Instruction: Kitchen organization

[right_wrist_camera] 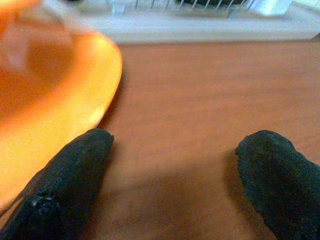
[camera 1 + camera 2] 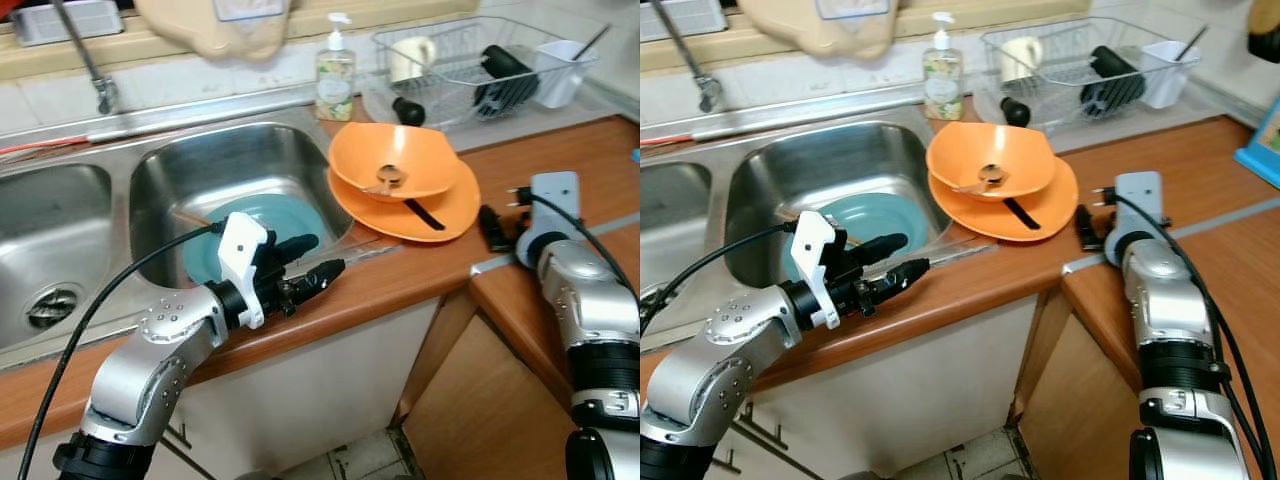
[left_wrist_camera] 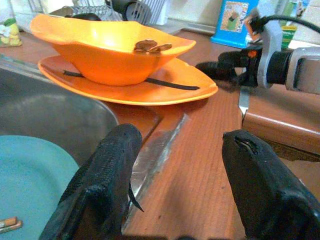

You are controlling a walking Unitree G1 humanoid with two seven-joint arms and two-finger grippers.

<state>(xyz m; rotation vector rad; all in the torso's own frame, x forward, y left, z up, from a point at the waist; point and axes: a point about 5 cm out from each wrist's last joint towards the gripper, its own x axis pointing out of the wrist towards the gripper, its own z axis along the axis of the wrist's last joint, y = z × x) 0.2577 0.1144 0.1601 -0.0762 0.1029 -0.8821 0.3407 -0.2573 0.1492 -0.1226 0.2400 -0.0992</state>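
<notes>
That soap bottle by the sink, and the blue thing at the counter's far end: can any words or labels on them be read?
No text can be read.
Soap bottle: a flowered label, lettering too small to read.
Blue box: a printed picture, any words too blurred to read.

The right gripper (image 1: 172,180) pointed low over a brown wooden counter (image 1: 200,95), its two black fingers spread wide apart with bare wood between them. One finger (image 1: 62,187) sat at about 8 o'clock, the other at about 4 o'clock. An orange plate (image 1: 75,90), blurred, took up the 9 to 11 o'clock side, and its rim lay just beside the 8 o'clock finger; whether they touched could not be told. At 12 o'clock, along the far edge of the counter, ran a pale tray (image 1: 200,27) with the blurred wires of a rack (image 1: 200,4) above it.
</notes>
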